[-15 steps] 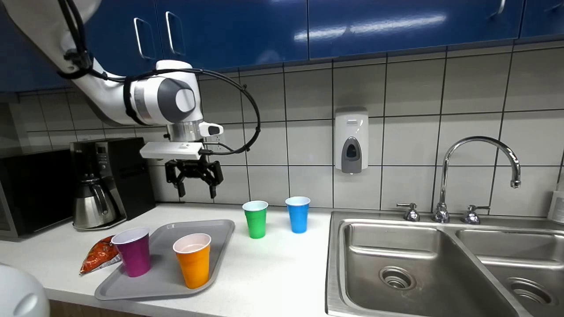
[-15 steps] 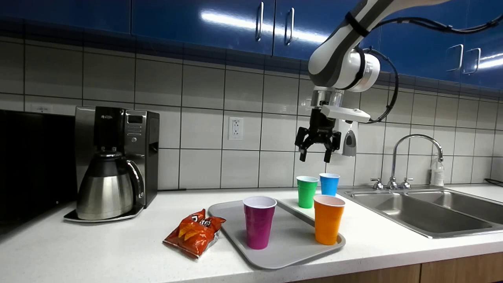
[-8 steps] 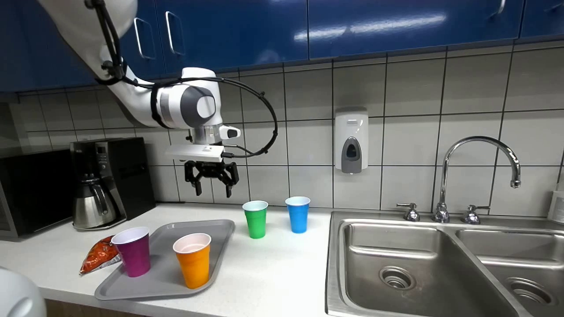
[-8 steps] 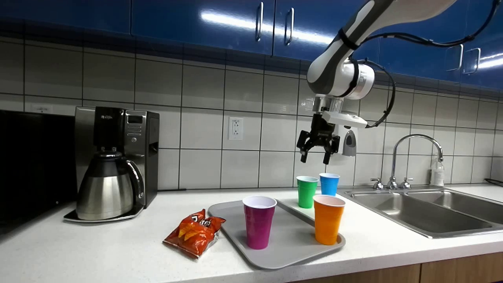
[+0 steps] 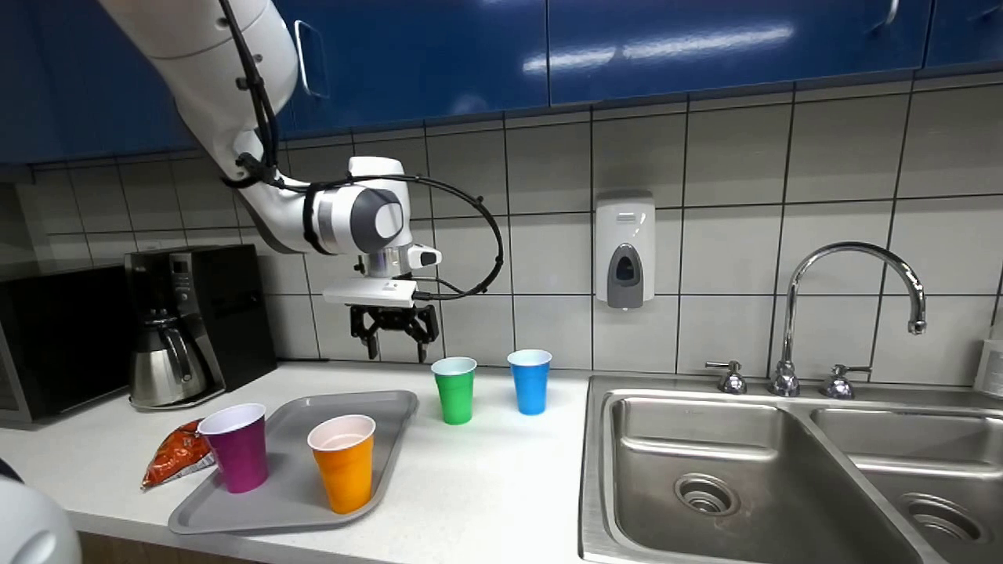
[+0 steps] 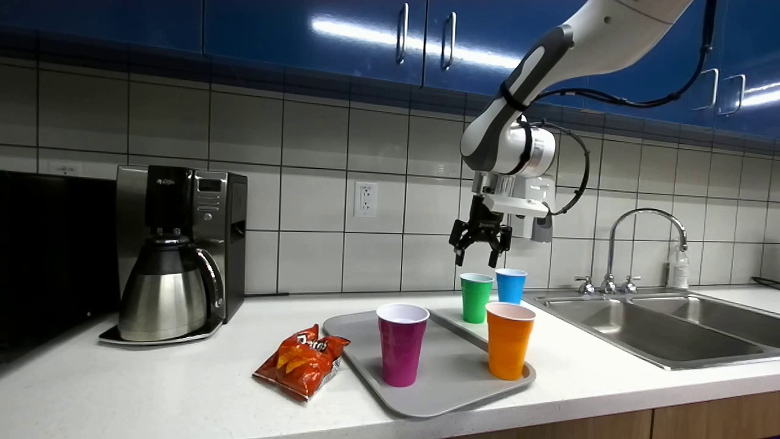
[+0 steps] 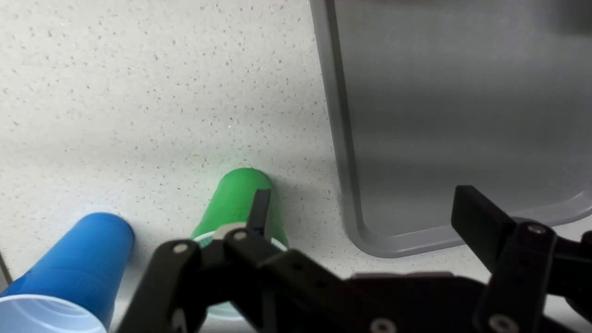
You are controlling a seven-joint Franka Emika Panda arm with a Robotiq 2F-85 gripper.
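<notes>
Grey serving tray (image 6: 454, 366), lying flat on a white countertop (image 6: 183, 390). At the front, as seen in an exterior view, are a red Doritos bag (image 6: 300, 364), lying on the counter beside the tray, and a purple cup (image 6: 403, 347) with a white interior, standing upright on the tray near the bag; whether bag and tray rim touch cannot be told. An orange cup (image 6: 509, 344) stands upright toward the tray's opposite edge, on the sink side.

Behind the tray, on the countertop: a green cup (image 5: 454, 398), upright, and near it, not touching, a blue cup (image 5: 531, 386), closer to the sink. Above this region hangs the black two-finger gripper (image 5: 397, 349), its fingers spread apart with only air between them. In both exterior views the fingertips lie higher than the green cup's rim; in the wrist view one finger overlaps that cup in outline, the other the tray's end.

Farther back: a coffee maker (image 6: 210, 238) with a steel carafe (image 6: 163, 308), and a double-basin stainless-steel sink (image 5: 595, 470) with a chrome gooseneck faucet (image 5: 846, 247). On the tiled wall (image 5: 736, 251), an electrical outlet (image 6: 365, 199) and a soap dispenser (image 5: 624, 227); overhead, glossy blue cabinets (image 5: 439, 63).
</notes>
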